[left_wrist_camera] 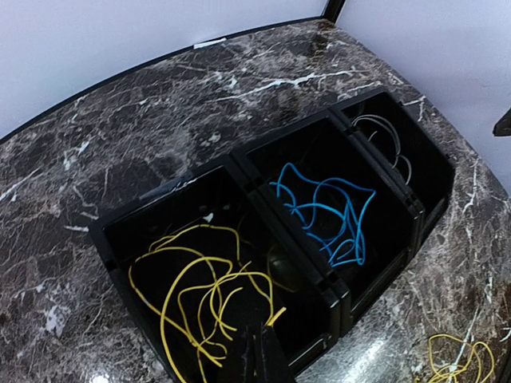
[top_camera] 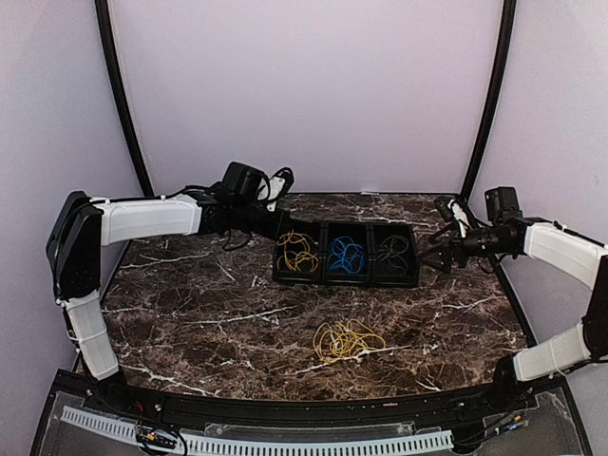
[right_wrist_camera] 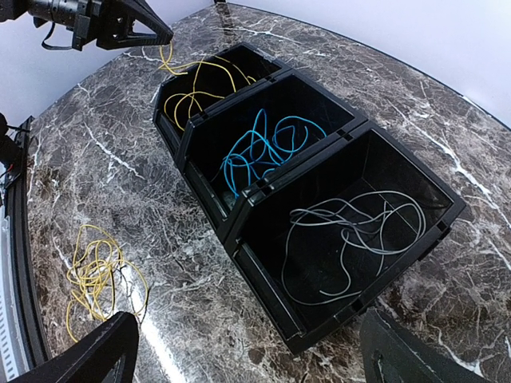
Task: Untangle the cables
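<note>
Three black bins (top_camera: 344,279) stand in a row at the back middle. The left bin holds yellow cables (top_camera: 296,252), the middle one blue cables (top_camera: 347,255), the right one a grey-black cable (top_camera: 392,250). A loose yellow coil lies on the table in front. My left gripper (top_camera: 275,228) hangs over the left bin, shut on a yellow cable strand (left_wrist_camera: 275,315) that trails down into the bin; its tip (left_wrist_camera: 257,333) shows at the bottom edge. My right gripper (top_camera: 442,252) is open and empty, right of the right bin (right_wrist_camera: 247,359).
The marble table (top_camera: 190,304) ends at a black frame along the sides and front. A white slotted cable duct (top_camera: 285,444) runs along the near edge. Lilac walls close the back and sides. Thick black arm cables (top_camera: 275,180) bunch behind the left wrist.
</note>
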Controlling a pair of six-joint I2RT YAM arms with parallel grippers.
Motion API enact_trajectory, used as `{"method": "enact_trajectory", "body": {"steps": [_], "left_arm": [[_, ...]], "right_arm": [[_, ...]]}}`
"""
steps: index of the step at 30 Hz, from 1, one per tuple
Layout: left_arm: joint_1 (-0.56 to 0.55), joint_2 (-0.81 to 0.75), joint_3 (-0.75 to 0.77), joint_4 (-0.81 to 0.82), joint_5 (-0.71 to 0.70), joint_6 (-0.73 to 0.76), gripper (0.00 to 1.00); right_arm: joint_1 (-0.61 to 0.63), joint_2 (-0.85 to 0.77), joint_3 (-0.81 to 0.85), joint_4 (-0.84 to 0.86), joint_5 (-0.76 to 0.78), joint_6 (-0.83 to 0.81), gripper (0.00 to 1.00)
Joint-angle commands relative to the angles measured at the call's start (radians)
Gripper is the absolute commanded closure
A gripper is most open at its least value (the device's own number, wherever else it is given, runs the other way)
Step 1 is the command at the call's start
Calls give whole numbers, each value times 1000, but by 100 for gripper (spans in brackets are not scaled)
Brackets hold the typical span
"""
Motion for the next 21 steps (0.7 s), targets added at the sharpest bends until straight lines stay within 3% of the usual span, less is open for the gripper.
{"method": "enact_trajectory", "body": {"steps": [1,21], "left_arm": [[-3,-34,-25,-48,-105,3,100],[-8,200,113,67,-95,-16,100]], "right_arm": [[-6,9,29,-5,-22,-12,1],[-5,15,27,-6,-12,-11,1]]}}
